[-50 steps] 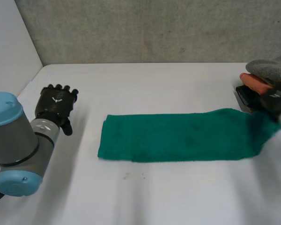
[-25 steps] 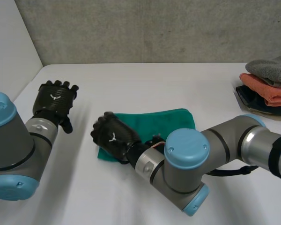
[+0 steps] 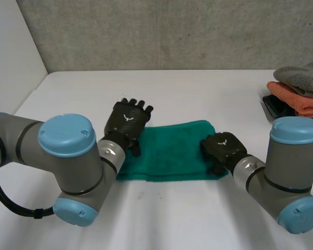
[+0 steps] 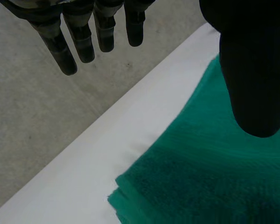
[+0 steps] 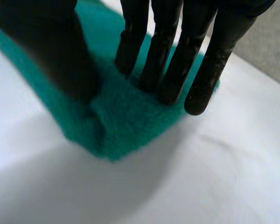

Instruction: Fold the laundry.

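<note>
Left hand (image 3: 128, 121) moved over towel (image 3: 169, 152), right hand (image 3: 223, 149) pressing

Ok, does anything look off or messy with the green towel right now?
Nothing serious. The green towel lies folded flat on the table, left robot hand over one end, right robot hand resting on the other. In the left wrist view its layers sit slightly offset at the corner, not flush.

Left robot hand (image 3: 128, 120) (image 3: 223, 148) seemingly outstretched
</note>
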`<state>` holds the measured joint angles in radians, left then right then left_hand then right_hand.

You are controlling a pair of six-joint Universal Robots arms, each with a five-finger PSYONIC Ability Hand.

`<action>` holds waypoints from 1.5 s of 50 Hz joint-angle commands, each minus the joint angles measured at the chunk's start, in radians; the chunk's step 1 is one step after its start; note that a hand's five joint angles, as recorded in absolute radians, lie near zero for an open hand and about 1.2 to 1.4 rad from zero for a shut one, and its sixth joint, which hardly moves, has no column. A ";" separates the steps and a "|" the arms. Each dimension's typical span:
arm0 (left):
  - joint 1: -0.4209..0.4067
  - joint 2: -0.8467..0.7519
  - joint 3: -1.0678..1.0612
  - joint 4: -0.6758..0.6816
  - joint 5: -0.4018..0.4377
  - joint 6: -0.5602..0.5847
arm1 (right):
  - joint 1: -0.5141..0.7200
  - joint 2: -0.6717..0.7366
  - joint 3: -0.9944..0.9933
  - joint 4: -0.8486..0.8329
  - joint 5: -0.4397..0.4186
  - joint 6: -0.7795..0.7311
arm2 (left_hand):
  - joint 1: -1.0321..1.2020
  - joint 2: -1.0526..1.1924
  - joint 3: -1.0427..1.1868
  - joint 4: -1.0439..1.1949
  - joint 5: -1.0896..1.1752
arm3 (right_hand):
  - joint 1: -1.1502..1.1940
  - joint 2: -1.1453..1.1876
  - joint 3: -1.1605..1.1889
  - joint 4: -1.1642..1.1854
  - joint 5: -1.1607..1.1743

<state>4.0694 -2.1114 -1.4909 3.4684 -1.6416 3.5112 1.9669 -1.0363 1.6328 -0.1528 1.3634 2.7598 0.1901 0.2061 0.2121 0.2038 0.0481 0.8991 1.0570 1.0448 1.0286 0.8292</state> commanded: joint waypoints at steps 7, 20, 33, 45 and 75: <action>0.078 0.125 -0.103 -0.006 -0.007 -0.001 | 0.091 0.010 -0.194 -0.066 0.181 -0.360 | -0.016 -0.032 -0.038 -0.029 -0.048 | 0.497 0.339 0.351 0.368 0.393; 0.158 0.180 -0.164 -0.005 -0.101 -0.011 | 0.460 0.179 -0.252 -0.226 -0.147 -0.508 | -0.016 -0.032 -0.038 -0.029 -0.048 | 0.166 0.008 0.020 0.037 0.062; 0.152 0.180 -0.114 0.000 -0.099 -0.127 | 0.328 -0.040 -0.182 -0.191 0.120 0.060 | -0.006 -0.022 -0.028 -0.020 -0.039 | -0.725 -0.883 -0.870 -0.854 -0.829; 0.034 0.079 0.027 -0.087 -0.032 -0.285 | 0.176 0.022 -0.379 0.145 0.010 0.343 | 0.012 -0.004 -0.010 -0.002 -0.021 | -0.725 -0.883 -0.870 -0.854 -0.829; 0.020 0.092 0.156 -0.318 0.021 -0.173 | 0.188 0.060 -0.436 0.157 0.036 0.137 | 0.047 0.031 0.025 0.033 0.014 | -0.725 -0.883 -0.870 -0.854 -0.829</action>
<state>4.0743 -2.1641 -1.3697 3.1470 -1.7453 3.3398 2.1509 -0.7856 1.0001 0.1969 1.3761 2.9147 0.1932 0.2061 0.2121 0.2039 0.0481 0.2013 0.2268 0.2148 0.2361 0.0661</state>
